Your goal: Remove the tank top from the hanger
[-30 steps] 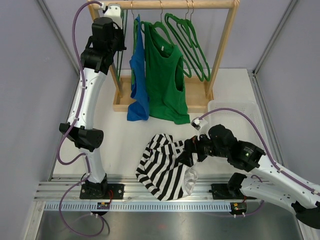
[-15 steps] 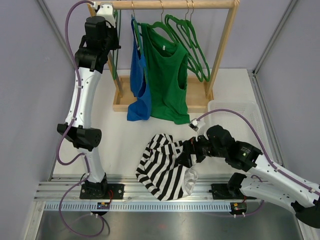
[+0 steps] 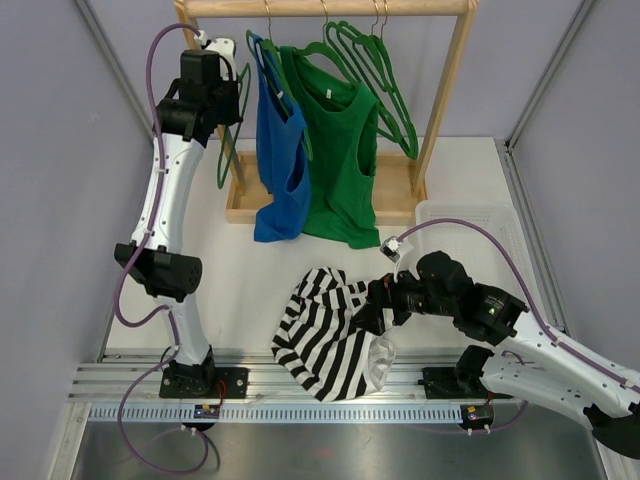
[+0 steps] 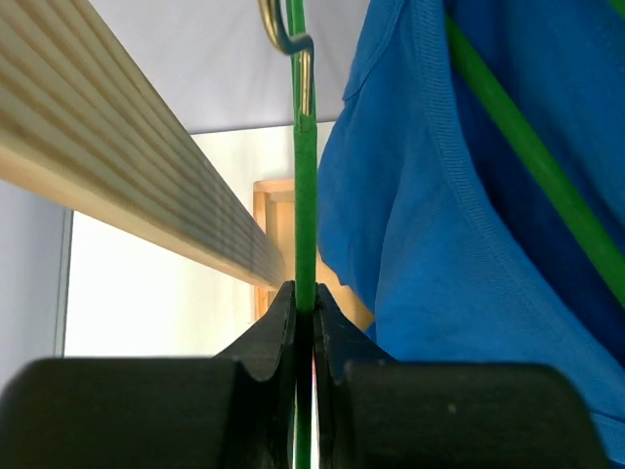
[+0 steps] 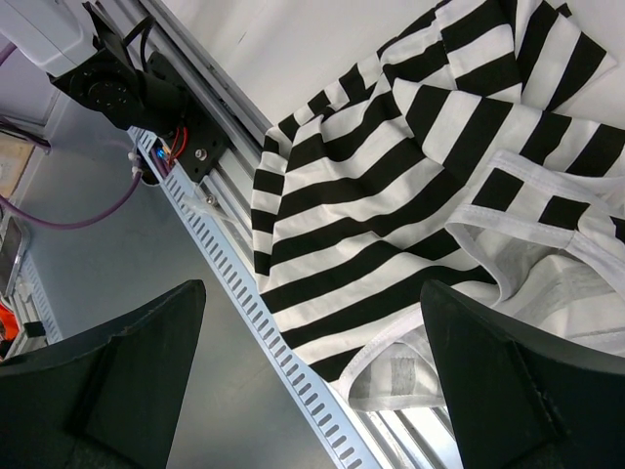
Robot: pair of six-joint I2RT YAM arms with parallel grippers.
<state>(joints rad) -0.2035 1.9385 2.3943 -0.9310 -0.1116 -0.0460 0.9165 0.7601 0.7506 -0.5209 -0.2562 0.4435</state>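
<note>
Two tank tops hang on the wooden rack (image 3: pixel 330 8): a blue tank top (image 3: pixel 283 150) and, touching it at 3 o'clock, a green tank top (image 3: pixel 340 150), with spare hangers (image 3: pixel 385 90) crowding the rail toward the right post. A third, the striped tank top (image 3: pixel 325 335), lies crumpled on the table (image 3: pixel 250 270) at 6 o'clock from the green one, off any hanger. Its near hem spills over the slotted aluminium rail (image 5: pixel 244 313) at the table's near edge. Bare table lies open between the rack's base and the striped cloth, and out to 9 o'clock of it. A white basket (image 3: pixel 500 225) borders the right side.

High at the rack's left end, the left gripper (image 4: pixel 304 298) is pinched tight on the thin arm of a green hanger (image 4: pixel 305 195). The rack's left post runs just beside it at 9 o'clock and the blue top's armhole edge close at 3 o'clock, so there is little side room.

The right gripper (image 5: pixel 312 293) hangs low at the striped top's 3 o'clock edge, jaws spread wide, gripping nothing.
</note>
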